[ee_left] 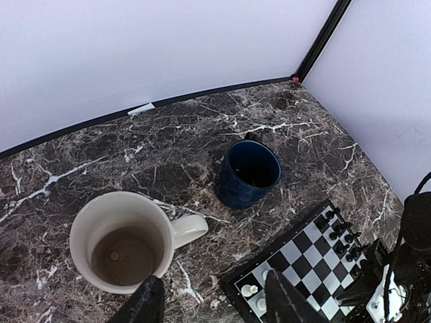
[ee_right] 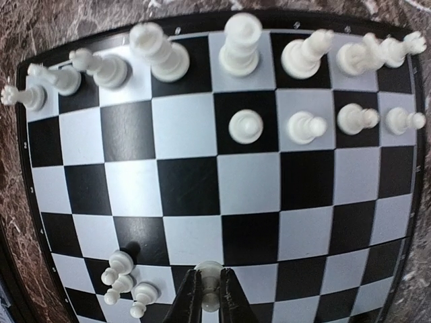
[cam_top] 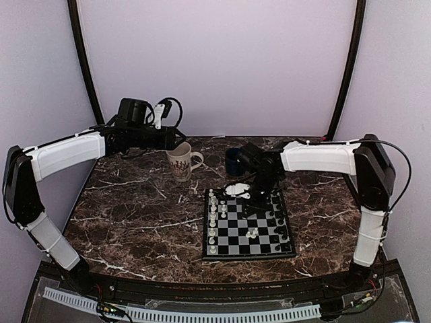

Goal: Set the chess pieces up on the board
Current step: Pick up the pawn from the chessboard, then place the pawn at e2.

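My right gripper (ee_right: 209, 299) is pinched shut on a white pawn (ee_right: 209, 271), low over the board (ee_right: 182, 182) that fills the space beneath me. A small cluster of loose pawns (ee_right: 124, 279) sits just left of my fingers, and the white back row (ee_right: 242, 44) lines the far edge ahead. My left gripper (ee_left: 214, 303) hangs open and empty, with the cream mug (ee_left: 75, 232) just beyond its left finger and the board's corner by its right.

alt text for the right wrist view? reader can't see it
The right gripper pinches a white pawn over the board, at the bottom of the view. White pieces line the far row, four pawns stand ahead of them on the right, and three more pawns cluster at lower left.
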